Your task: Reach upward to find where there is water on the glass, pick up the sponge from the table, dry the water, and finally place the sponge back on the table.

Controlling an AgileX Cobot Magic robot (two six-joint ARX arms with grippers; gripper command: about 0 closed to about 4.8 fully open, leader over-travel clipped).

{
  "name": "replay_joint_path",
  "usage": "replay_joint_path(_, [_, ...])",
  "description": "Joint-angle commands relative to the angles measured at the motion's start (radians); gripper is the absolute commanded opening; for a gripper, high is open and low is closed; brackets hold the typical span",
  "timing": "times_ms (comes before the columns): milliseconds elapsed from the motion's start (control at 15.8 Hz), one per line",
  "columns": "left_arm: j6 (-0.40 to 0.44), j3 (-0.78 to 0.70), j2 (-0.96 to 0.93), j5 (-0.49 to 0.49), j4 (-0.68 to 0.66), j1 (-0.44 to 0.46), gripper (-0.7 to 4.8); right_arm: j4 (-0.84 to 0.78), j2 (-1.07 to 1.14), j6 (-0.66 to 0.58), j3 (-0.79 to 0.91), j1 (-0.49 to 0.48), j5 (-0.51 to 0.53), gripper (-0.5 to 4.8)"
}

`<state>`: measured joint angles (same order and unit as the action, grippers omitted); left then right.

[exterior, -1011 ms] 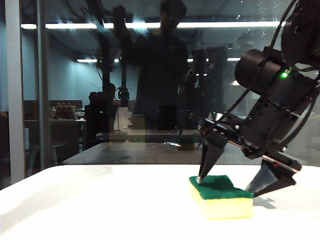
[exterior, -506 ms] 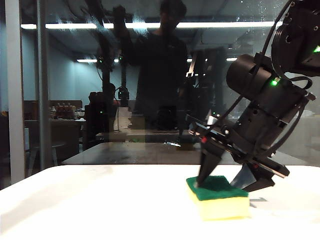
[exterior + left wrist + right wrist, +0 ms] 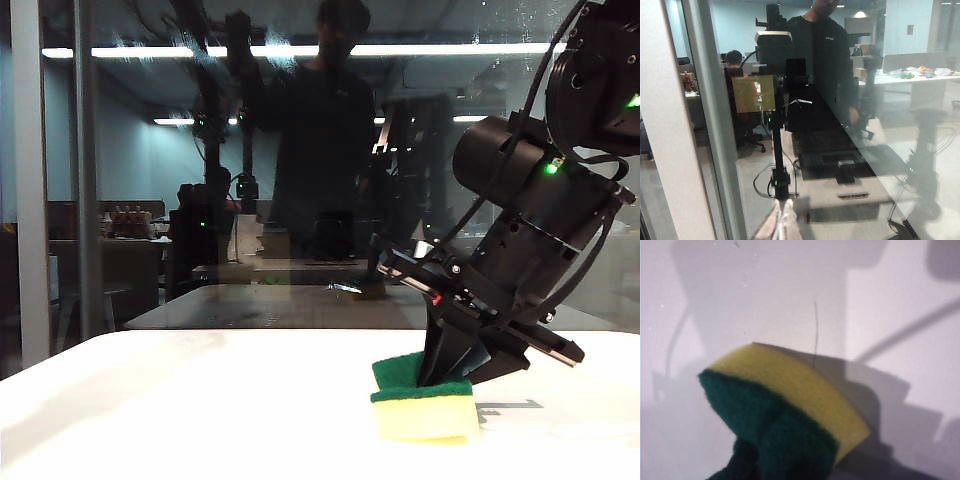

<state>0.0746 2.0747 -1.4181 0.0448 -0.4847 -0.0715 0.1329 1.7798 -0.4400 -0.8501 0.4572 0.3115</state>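
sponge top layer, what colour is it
Dark green over yellow foam on the sponge; the right wrist view shows it best.

Pinched yellow-green sponge (image 3: 422, 410) on white table (image 3: 180, 410)

Office, desks (image 3: 920, 80), seated worker (image 3: 734, 59), strip lights (image 3: 300, 50)

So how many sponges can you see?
1. The sponge sits on the white table near its right side, pinched by the right gripper. None shows elsewhere; the left gripper holds nothing visible.
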Motion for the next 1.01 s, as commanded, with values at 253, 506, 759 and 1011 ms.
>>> replay_joint_path(253, [0.001,0.006,0.004,0.003,-0.026,0.0,-0.06,0.071,-0.09,0.052,0.008,0.002,-0.042,-0.05])
replay_joint_path(506, [0.001,0.006,0.003,0.003,-0.031,0.0,-0.06,0.163,-0.253,0.124,-0.09,0.001,-0.115,-0.05])
replay_joint_path(759, [0.001,0.006,0.003,0.003,-0.031,0.0,-0.06,0.342,-0.32,0.228,-0.3,0.001,-0.176,-0.05])
replay_joint_path(1011, [0.001,0.006,0.003,0.003,-0.031,0.0,-0.06,0.449,-0.328,0.319,-0.56,-0.002,-0.243,-0.05])
